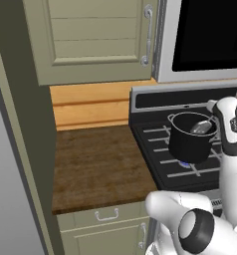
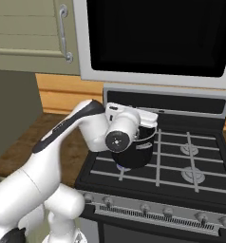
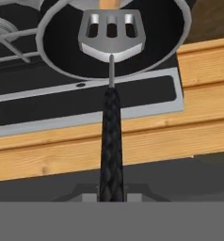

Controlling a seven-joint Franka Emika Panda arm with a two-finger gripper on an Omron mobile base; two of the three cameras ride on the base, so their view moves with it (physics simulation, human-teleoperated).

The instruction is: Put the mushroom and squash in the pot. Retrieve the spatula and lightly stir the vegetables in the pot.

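Stirring: gripper [image 3: 111,195] clamped on spatula [image 3: 111,70] handle, slotted head inside pot [image 1: 190,137] on stove [image 2: 181,161] front-left burner. Squash [image 3: 108,4] beyond head. Sweep shallow and slow, clear of rim.

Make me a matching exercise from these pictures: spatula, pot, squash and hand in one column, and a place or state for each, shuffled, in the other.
Things:
1. spatula
2. pot
3. squash
4. hand

Places or states:
A. on the stove's front left burner
B. shut on a black handle
C. slotted head over the pot's mouth
D. an orange bit beyond the slotted head

Pairs: 1-C, 2-A, 3-D, 4-B
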